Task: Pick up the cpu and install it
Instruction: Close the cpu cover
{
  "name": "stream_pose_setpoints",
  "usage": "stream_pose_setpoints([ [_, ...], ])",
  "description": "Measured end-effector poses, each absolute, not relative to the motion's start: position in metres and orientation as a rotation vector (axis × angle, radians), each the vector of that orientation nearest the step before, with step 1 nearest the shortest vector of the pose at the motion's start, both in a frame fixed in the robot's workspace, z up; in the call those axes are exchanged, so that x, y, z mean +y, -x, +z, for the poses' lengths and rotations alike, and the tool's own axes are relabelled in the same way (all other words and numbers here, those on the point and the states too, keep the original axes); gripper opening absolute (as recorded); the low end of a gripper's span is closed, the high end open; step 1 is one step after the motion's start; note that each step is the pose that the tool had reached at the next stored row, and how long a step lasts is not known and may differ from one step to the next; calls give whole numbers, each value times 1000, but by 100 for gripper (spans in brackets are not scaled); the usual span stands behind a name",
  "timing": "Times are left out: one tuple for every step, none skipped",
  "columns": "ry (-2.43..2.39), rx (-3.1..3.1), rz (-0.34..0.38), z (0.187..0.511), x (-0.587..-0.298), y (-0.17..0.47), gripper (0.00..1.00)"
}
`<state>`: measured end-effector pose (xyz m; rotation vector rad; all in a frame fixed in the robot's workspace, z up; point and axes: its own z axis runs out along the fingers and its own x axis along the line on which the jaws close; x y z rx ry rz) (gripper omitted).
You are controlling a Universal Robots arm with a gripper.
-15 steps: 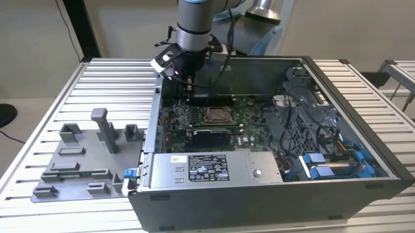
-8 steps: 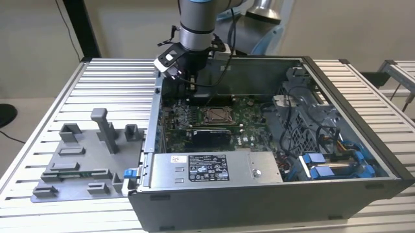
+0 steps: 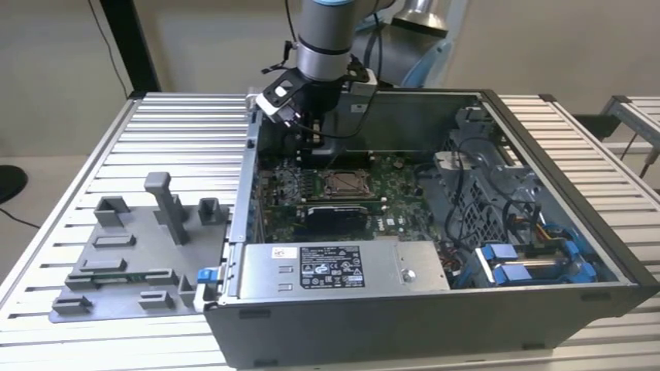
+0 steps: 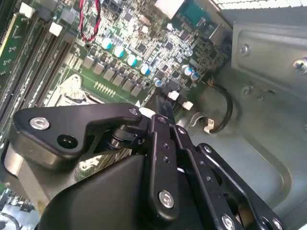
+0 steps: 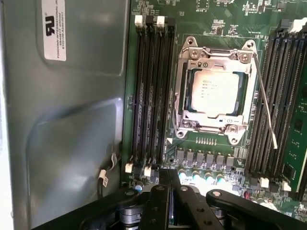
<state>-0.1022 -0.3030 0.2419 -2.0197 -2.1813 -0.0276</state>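
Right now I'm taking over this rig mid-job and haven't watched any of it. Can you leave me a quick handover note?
End effector: shut, holding nothing. It is inside the open computer case, over the green board and close to the socket.
cpu: lies flat in the socket, with the metal frame down around its edges.
Done: the cpu is off the end effector and in its socket.
Left: the thin lever seems to stand free, angled away from the frame, so locking looks undone. Whether the cpu is fully seated can't be judged.
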Motion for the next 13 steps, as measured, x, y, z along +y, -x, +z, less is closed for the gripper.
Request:
stream_pose_setpoints([
  [2019, -2181, -32, 242, -303, 102, 0],
  [2019, -2181, -35, 242, -303, 102, 0],
  [2018, -2181, -35, 242, -303, 102, 0],
  [2018, -2181, -36, 242, -303, 102, 0],
  [2018, -2181, -36, 242, -303, 102, 0],
  [2018, -2181, -36, 242, -303, 102, 0],
  [2018, -2181, -36, 242, -303, 102, 0],
  [2018, -2181, -36, 242, -303, 102, 0],
  [2018, -2180, -36, 242, -303, 102, 0],
  [2018, -2180, -36, 242, -303, 102, 0],
  [2018, -2180, -36, 242, -303, 102, 0],
  [2018, -2180, -37, 242, -303, 102, 0],
  [2018, -2180, -37, 242, -303, 102, 0],
])
